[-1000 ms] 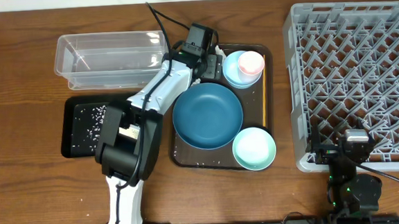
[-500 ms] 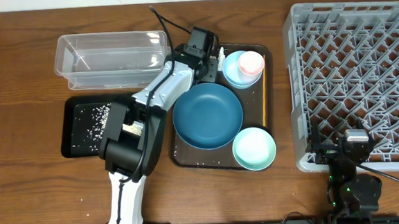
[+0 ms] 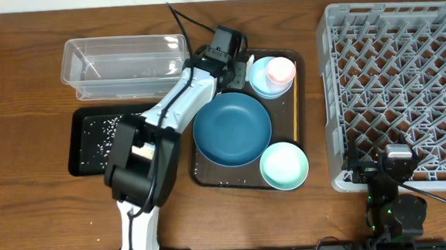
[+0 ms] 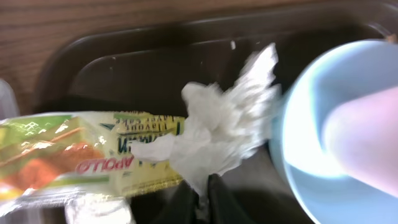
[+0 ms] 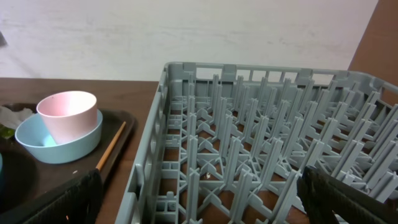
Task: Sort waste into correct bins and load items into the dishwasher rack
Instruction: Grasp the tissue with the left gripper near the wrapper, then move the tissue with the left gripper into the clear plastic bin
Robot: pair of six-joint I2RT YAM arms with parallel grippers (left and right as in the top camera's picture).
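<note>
In the left wrist view my left gripper [image 4: 202,200] is shut on the lower edge of the crumpled white tissue [image 4: 217,127]. The tissue lies over the yellow-green-orange wrapper [image 4: 93,155] in the back left corner of the brown tray. From overhead, the left gripper [image 3: 239,68] sits beside the light blue bowl [image 3: 261,82], which holds the pink cup [image 3: 281,69]. The dark blue dish [image 3: 232,129], the mint-green bowl [image 3: 284,166] and the yellow stick [image 3: 295,105] share that tray. My right gripper [image 5: 199,193] stands open at the near edge of the grey dishwasher rack [image 3: 406,75].
The clear tub [image 3: 122,65] stands at the back left. In front of it is the black tray [image 3: 82,161] with scattered rice grains [image 3: 103,132]. The brown serving tray [image 3: 201,173] sits between the bins and the rack.
My left gripper has closed on the white tissue. The left arm shifted slightly. The right arm has not moved.
</note>
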